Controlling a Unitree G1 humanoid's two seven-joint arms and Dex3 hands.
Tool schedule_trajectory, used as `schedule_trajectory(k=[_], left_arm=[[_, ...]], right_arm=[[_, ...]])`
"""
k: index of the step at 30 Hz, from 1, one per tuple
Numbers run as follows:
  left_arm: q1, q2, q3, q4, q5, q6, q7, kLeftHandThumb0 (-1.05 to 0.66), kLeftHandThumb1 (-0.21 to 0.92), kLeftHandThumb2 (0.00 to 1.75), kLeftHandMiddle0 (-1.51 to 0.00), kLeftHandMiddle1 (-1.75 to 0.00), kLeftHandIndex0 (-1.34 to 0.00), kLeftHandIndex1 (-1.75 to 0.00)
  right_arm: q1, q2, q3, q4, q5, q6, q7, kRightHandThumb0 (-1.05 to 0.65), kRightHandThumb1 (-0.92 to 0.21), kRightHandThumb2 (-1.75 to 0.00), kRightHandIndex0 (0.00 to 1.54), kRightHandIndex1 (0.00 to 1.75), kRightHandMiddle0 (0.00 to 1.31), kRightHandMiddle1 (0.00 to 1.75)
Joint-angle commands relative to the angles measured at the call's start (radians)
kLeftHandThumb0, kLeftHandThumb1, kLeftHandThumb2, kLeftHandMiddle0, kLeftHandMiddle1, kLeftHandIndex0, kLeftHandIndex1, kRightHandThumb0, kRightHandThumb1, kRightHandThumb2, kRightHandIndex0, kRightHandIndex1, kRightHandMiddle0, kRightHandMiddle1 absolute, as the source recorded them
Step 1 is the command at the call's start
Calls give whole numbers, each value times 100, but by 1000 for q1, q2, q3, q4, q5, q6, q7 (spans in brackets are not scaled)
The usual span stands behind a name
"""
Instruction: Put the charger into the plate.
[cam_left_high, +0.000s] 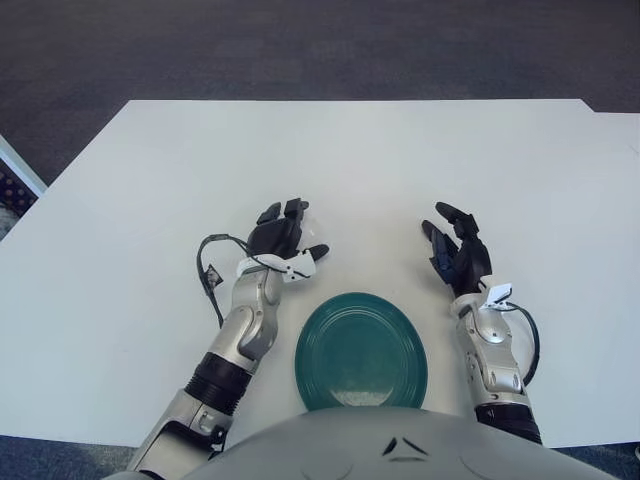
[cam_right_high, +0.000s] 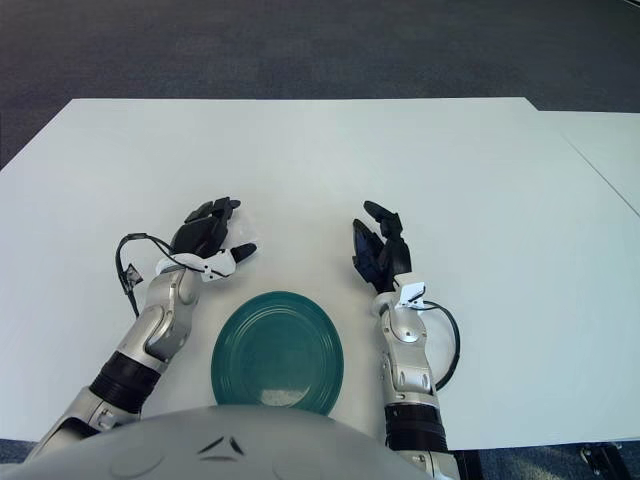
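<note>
The dark green plate (cam_left_high: 361, 352) sits on the white table near its front edge, and nothing lies in it. My left hand (cam_left_high: 283, 237) is just beyond the plate's left rim, palm down with its fingers mostly spread. A small white part of the hand itself shows near its thumb. My right hand (cam_left_high: 455, 250) is beyond the plate's right rim, with its fingers spread upward and nothing in it.
The white table (cam_left_high: 350, 160) stretches far beyond both hands. Dark carpet lies behind it. A second white surface (cam_right_high: 610, 150) adjoins on the right. Black cables loop at both wrists.
</note>
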Motion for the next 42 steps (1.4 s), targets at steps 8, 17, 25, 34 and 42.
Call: schedule_trajectory(k=[8,17,25,34,42], left_arm=[[-28,26,5,55,-42,-35,63,-105,92,38,-25,0,0,-90],[-36,39,-3,95,-54,-40,81,-105,92,44,-27,-1,0,-94],[-31,50,-19,107,-47,-41,77,-105,92,45,-30,-2,0,-105],[-16,72,-41,109,-38,-24,64,-105,92,50,-41,-5,-2,-129],[-23,111,-70,129,-35,-1,-26,-105,92,39,-33,-73,-3,-145]], right_arm=[[25,8,-2,14,13,15,5,-48,-92,-56,49,0,7,78],[41,6,-2,-14,21,29,8,-47,-92,-56,49,0,7,78],[54,6,-5,-38,32,39,12,-48,-92,-55,49,0,8,78],[68,5,-7,-70,42,58,24,-49,-92,-52,50,1,10,79],[80,2,-6,-98,52,65,44,-50,-92,-50,51,1,10,79]])
